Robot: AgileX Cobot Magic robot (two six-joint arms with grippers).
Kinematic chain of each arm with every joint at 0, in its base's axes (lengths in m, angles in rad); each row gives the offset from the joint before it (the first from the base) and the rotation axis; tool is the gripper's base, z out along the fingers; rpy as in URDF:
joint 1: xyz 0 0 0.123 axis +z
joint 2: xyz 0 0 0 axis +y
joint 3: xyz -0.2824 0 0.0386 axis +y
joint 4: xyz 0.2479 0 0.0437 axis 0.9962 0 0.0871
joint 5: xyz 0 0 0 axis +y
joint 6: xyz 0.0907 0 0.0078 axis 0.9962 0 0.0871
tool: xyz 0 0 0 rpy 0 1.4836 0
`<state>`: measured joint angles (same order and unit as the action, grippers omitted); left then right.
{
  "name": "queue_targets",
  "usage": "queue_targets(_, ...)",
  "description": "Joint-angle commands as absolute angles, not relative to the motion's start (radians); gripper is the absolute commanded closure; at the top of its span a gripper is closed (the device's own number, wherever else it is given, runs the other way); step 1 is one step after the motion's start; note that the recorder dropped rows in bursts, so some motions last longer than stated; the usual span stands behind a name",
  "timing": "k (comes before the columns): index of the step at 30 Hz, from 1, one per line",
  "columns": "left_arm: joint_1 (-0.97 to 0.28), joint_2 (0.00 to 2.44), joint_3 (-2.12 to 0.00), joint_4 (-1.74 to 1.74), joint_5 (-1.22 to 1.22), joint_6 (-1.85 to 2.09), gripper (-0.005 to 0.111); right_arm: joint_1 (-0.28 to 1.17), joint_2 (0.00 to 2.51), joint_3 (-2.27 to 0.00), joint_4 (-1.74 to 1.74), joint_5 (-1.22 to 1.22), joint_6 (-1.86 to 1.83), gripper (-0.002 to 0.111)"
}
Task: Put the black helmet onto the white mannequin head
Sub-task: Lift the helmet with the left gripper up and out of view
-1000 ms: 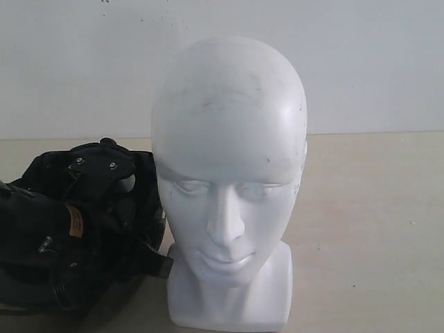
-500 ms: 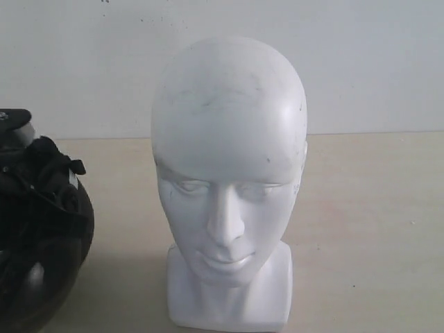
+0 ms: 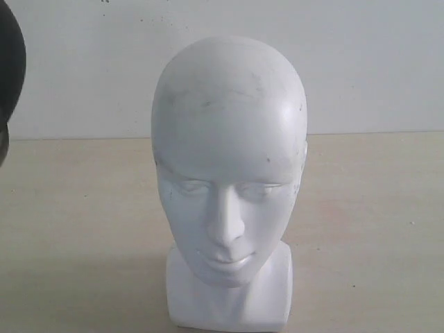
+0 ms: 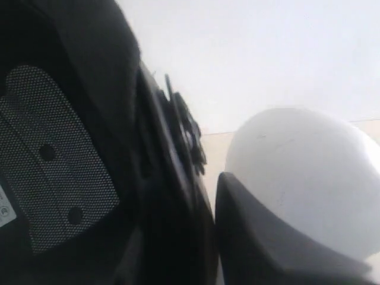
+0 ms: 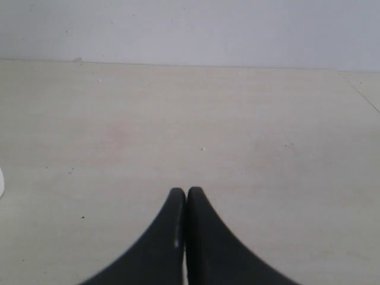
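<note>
The white mannequin head (image 3: pixel 229 159) stands upright at the table's middle, face toward the exterior camera. Only a curved piece of the black helmet (image 3: pixel 10 69) shows, raised off the table at the far upper left edge. In the left wrist view the black helmet (image 4: pixel 71 148) fills the left of the frame with its dark mesh lining, and the mannequin head (image 4: pixel 303 172) lies beyond it. My left gripper (image 4: pixel 202 196) is shut on the helmet's rim; one dark finger (image 4: pixel 255 237) shows outside the shell and the other is hidden. My right gripper (image 5: pixel 186 193) is shut and empty over bare table.
The pale wooden table (image 3: pixel 374 229) runs back to a plain white wall (image 3: pixel 361 62). Neither arm shows in the exterior view.
The helmet has risen from the table at the lower left and swung up and leftward, almost out of the exterior view. The mannequin head has not moved.
</note>
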<state>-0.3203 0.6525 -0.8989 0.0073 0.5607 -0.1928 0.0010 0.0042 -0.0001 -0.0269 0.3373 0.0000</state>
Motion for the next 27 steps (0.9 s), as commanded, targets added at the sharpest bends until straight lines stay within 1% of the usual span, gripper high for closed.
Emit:
queue_targets(1,-0.318,0.639,-0.932,0.049,0.361,-0.069,0.102,0.003,0.0,0.0,-0.029,0.333,0.0,0.108)
queue_targets(9,-0.318,0.602,-0.91,0.049,0.078,0.016,0.102,0.003,0.0,0.0,-0.029,0.333,0.0,0.108)
queue_targets(13,-0.318,0.525,-0.827,0.017,-0.121,0.016,0.102,0.003,0.0,0.0,-0.029,0.333,0.0,0.108)
queue_targets(16,-0.318,0.455,-0.737,-0.105,-0.313,-0.024,0.102,0.003,0.0,0.0,-0.029,0.333,0.0,0.108)
queue_targets(19,-0.318,0.397,-0.638,-0.172,-0.533,-0.228,0.102,0.003,0.0,0.0,-0.029,0.333,0.0,0.108)
queue_targets(20,-0.318,0.384,-0.612,-0.168,-0.584,-0.35,0.102,0.003,0.0,0.0,-0.029,0.333,0.0,0.108)
queue_targets(23,-0.318,0.374,-0.563,-0.082,-0.697,-0.638,0.102,0.003,0.0,0.0,-0.029,0.333,0.0,0.108)
queue_targets(27,-0.318,0.391,-0.55,0.068,-0.837,-1.027,0.102,0.003,0.0,0.0,-0.029,0.333,0.0,0.108)
